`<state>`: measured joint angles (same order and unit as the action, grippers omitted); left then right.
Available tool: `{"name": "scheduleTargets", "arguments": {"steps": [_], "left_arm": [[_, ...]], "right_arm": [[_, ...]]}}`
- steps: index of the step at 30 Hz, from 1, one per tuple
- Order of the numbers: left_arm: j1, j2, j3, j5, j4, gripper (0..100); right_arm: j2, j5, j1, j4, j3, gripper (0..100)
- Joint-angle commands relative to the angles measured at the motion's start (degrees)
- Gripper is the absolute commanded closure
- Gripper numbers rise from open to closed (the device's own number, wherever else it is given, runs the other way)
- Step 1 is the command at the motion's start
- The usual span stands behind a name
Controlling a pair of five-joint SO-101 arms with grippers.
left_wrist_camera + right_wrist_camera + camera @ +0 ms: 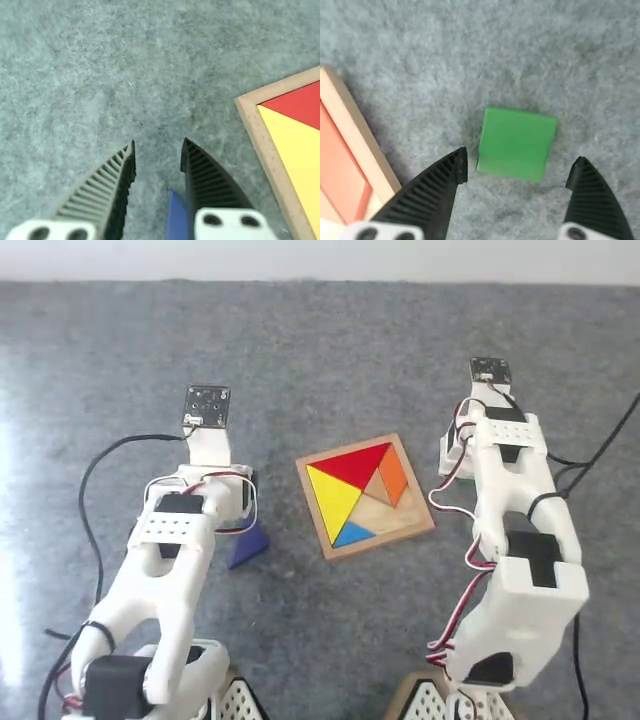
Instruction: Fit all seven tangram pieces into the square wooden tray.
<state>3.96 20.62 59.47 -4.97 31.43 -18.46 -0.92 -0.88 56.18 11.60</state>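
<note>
The square wooden tray lies mid-table and holds a red triangle, a yellow triangle, an orange piece and a light blue triangle. A dark blue piece lies on the carpet left of the tray, beside the left arm. My left gripper hangs open over bare carpet, with the dark blue piece below, partly hidden behind one finger. My right gripper is open just above the green square, one finger on each side of it and apart from it.
The right arm stands just right of the tray. The tray's rim lies near one right finger, and a tray corner is close to the left gripper. Grey carpet covers the table, with cables trailing beside both arms.
</note>
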Motion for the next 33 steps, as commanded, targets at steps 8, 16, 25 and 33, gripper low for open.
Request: {"name": "scheduleTargets", "arguments": {"steps": [8,16,25,33], "left_arm": [[-0.3,2.3,-0.2,-0.1,-1.1,85],[-0.3,2.3,-0.2,-0.1,-1.1,85],[-0.2,2.3,-0.2,-0.1,-1.1,85],[-0.2,2.4,-0.3,-0.1,-1.2,85]], "right_arm": [[-4.8,-1.1,0.6,-1.5,-5.2,68.5],[-5.7,-1.2,0.1,-0.7,-5.9,84.9],[-5.0,1.0,0.2,2.0,-6.2,97.1],[13.1,10.3,0.6,6.2,-0.2,99.1]]}}
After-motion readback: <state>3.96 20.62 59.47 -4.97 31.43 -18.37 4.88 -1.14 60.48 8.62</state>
